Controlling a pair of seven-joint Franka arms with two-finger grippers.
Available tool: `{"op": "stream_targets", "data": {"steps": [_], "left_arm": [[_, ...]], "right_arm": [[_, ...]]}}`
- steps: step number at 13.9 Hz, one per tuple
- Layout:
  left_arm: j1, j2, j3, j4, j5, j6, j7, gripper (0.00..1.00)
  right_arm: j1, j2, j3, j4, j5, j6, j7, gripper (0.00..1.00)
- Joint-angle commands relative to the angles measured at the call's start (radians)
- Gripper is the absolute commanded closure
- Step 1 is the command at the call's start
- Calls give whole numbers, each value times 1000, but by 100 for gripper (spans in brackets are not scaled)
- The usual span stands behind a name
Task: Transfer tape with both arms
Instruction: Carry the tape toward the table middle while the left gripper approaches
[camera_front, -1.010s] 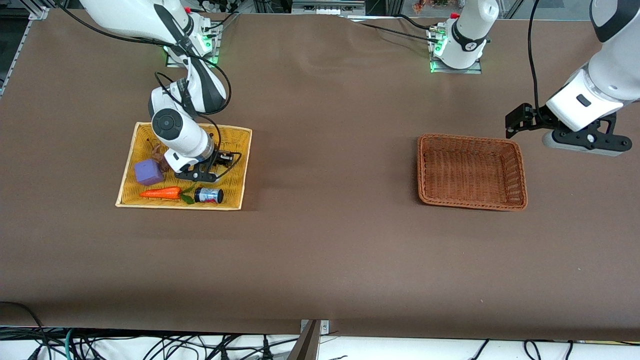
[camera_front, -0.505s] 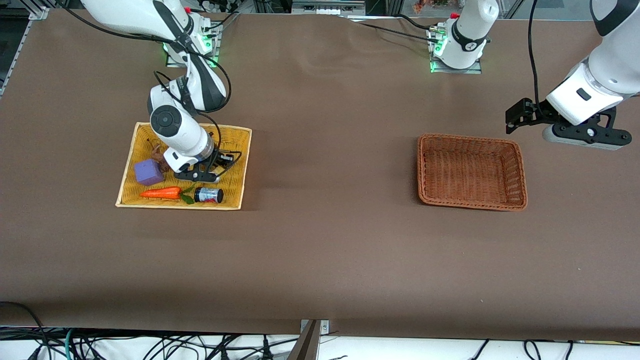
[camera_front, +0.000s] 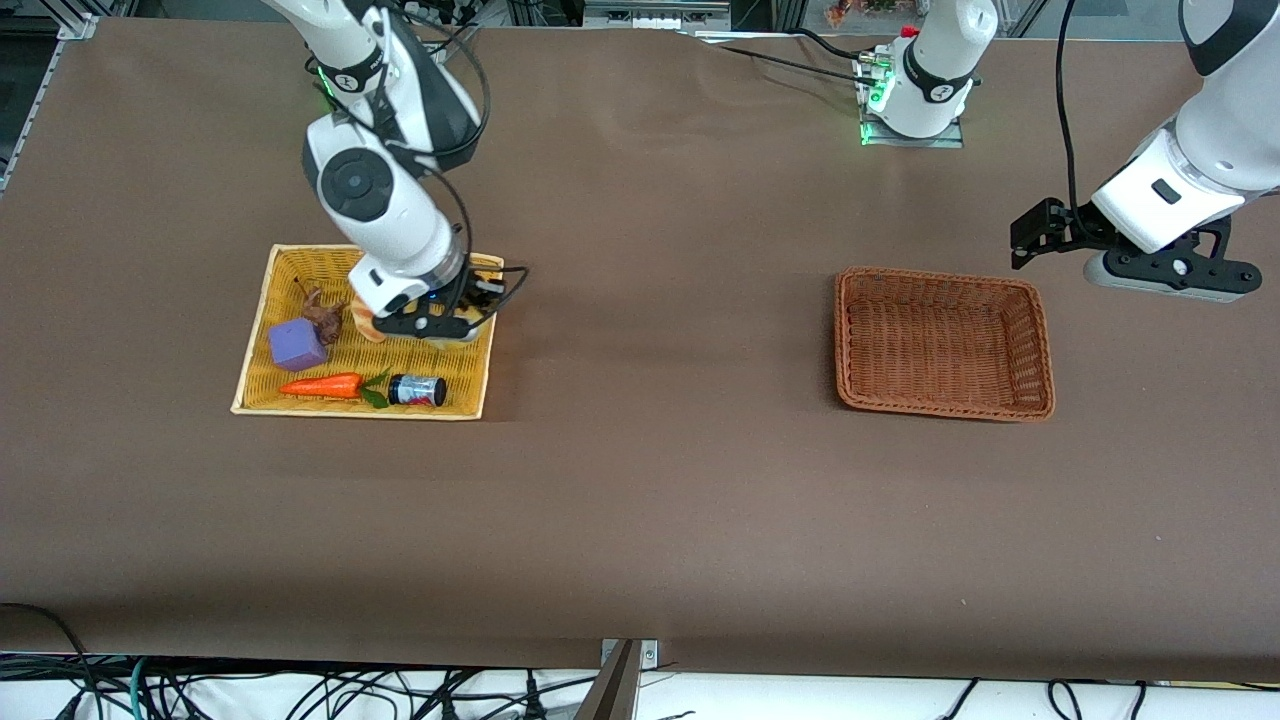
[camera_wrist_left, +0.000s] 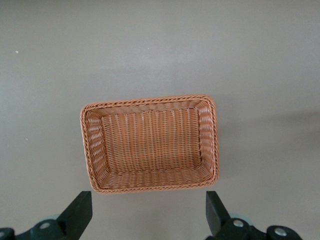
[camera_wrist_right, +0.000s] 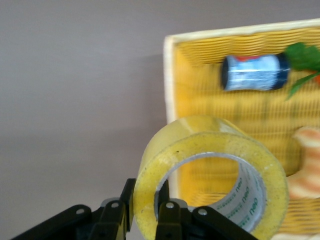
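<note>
The tape (camera_wrist_right: 200, 145) is a yellowish roll with a grey core. My right gripper (camera_wrist_right: 146, 196) is shut on its wall, one finger outside and one inside the ring. In the front view the right gripper (camera_front: 440, 325) holds it in the air over the yellow tray (camera_front: 290, 265), by the tray's edge toward the table's middle; the arm hides most of the roll there. My left gripper (camera_front: 1020, 245) is open and empty. It hangs above the table beside the brown wicker basket (camera_front: 940, 274), toward the left arm's end, with its fingers (camera_wrist_left: 80, 212) wide apart.
In the yellow tray lie a purple cube (camera_front: 297, 344), a carrot toy (camera_front: 322, 385), a small can (camera_front: 417, 390), a croissant toy (camera_front: 362, 322) and a small brown thing (camera_front: 322, 312). The brown basket (camera_wrist_left: 150, 100) holds nothing.
My right gripper has risen out of the tray with the tape and moved toward the tray's edge nearest the table's middle. The left gripper shifted slightly, then held still.
</note>
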Motion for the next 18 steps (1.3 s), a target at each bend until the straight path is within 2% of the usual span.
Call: {"op": "stream_targets", "data": {"steps": [1,3,6,9,13,18], "left_arm": [[8,10,-4,24,-9,-16,13,0],[13,10,-4,24,-9,-16,13,0],[13,11,-4,22,-9,-16,14,0],[17,25,-5,21,-10,-15,16,0],[23,68,-5,-2,-59,23,-9,0],[19,76,-7,-186,-61,211,-58,0]], "right_arm": [[99,115,5,166,-6,-28,180,100],[180,194,3,249,-29,-24,315,100],[267,328,3,364,-115,-18,507,100],[325,438,2,459,-132,-16,555,100],[357,510,2,476,-132,42,566,100],[357,551,2,475,-131,76,564,100]]}}
